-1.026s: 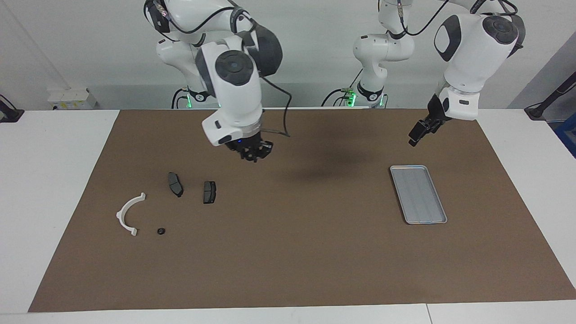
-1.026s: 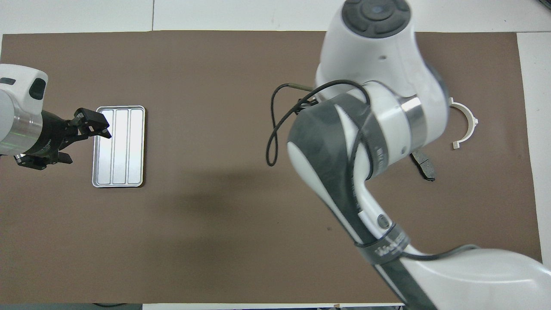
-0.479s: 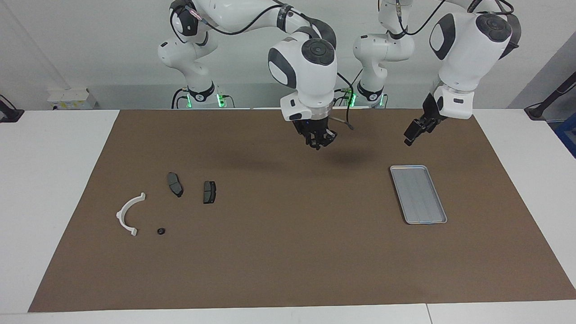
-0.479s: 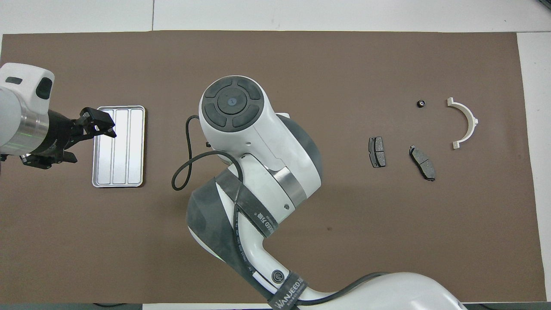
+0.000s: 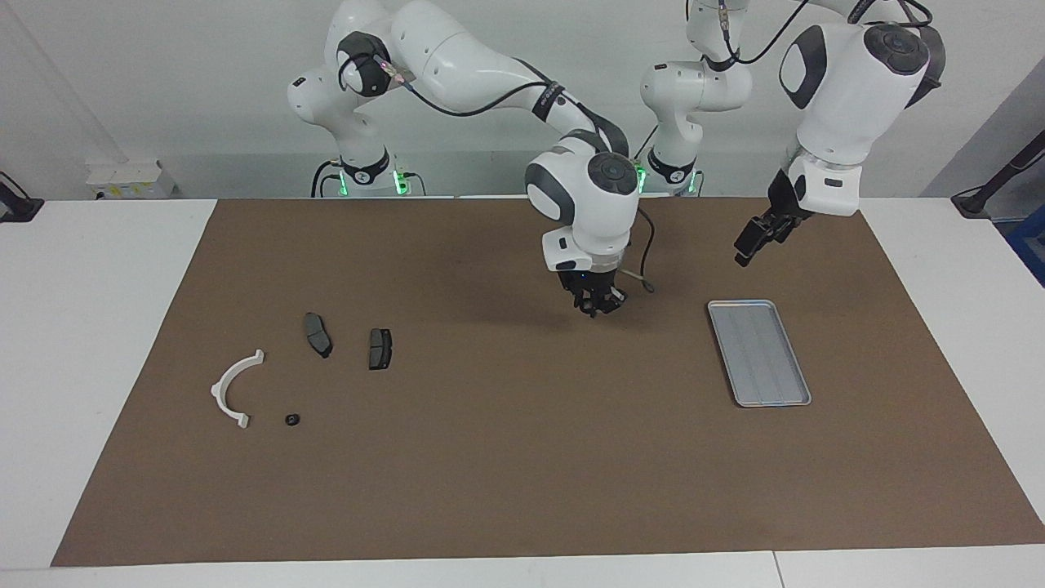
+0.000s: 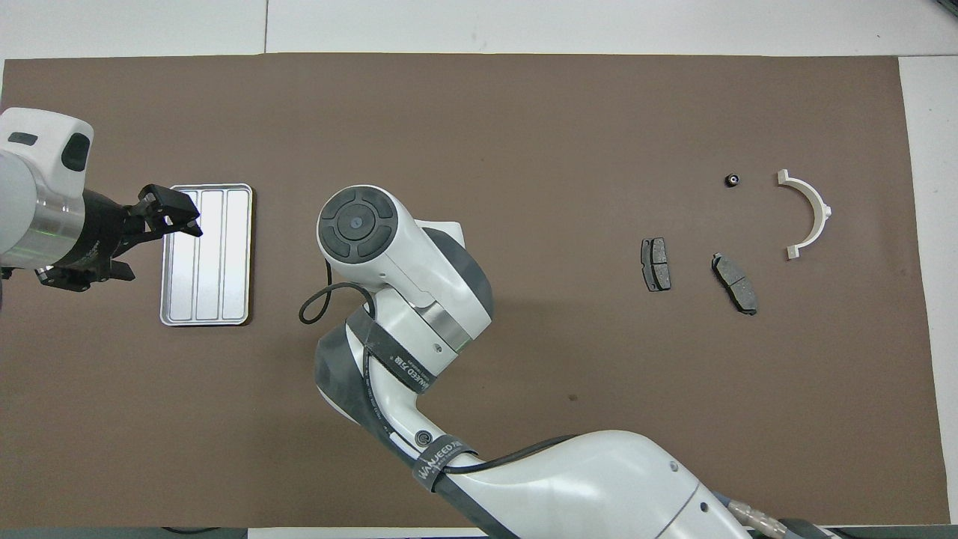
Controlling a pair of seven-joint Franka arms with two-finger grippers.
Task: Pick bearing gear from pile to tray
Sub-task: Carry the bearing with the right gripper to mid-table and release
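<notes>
**Right arm swings off the pile and heads for the tray**

Big move here: the right pincer [image 5: 598,304], which hung above the brake pads a second ago, has swept along the tabletop and now hovers low over the bare brown mat [image 5: 522,474], between the pile and the tray [image 5: 759,351], closer to the tray. How wide it stands, and whether a small part sits in it, I cannot tell; in the overhead view the arm's own wrist covers it.

Well apart from that pincer, toward the right arm's end of the tabletop, the pile lies as it did. The white half-ring [image 5: 235,388] and the two brake pads [image 5: 318,335] have not shifted. One tiny black round piece [image 5: 291,420], which looks like a bearing gear, sits just beside the half-ring.

The left pincer [image 5: 744,249] waits with jaws wide, up in the air near the tray's robot-side end, holding nothing.

My read: this looks like a carry toward the tray, with the drop not yet made. No part shows in the tray so far.
</notes>
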